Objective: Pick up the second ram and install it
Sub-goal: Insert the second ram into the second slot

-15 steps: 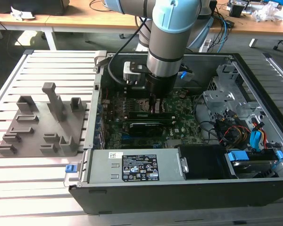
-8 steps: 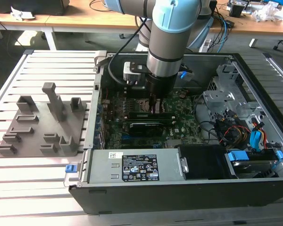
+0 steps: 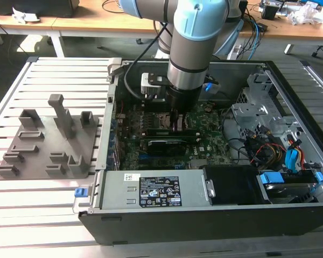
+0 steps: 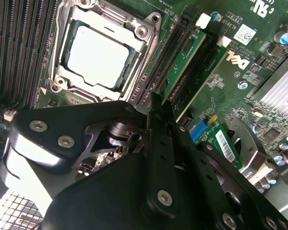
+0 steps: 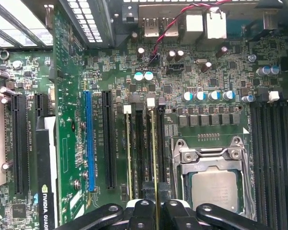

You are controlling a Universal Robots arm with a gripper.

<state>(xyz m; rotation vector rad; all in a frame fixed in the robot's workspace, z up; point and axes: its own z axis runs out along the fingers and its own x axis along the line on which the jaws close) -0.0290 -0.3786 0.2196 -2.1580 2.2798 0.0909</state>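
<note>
Down inside the computer case (image 3: 290, 107), the gripper (image 5: 155, 207) is clamped on the second ram (image 5: 153, 158) (seen edge-on); the second wrist view shows the CPU socket (image 4: 98, 55) alongside.

From my station I see print in several places, most of it too small to make out. In the exterior view a large black label (image 3: 160, 193) with dense white print and rows of marks sits on the grey cover (image 3: 194, 183) at the case's front, with a small white sticker (image 3: 132, 177) to the left of it. In the second wrist view the motherboard (image 4: 216, 96) carries white logo lettering (image 4: 243, 61), a white sticker (image 4: 245, 31) and a barcode label (image 4: 222, 140). In the first wrist view white lettering (image 5: 44, 211) runs along a black card (image 5: 45, 158)
</note>
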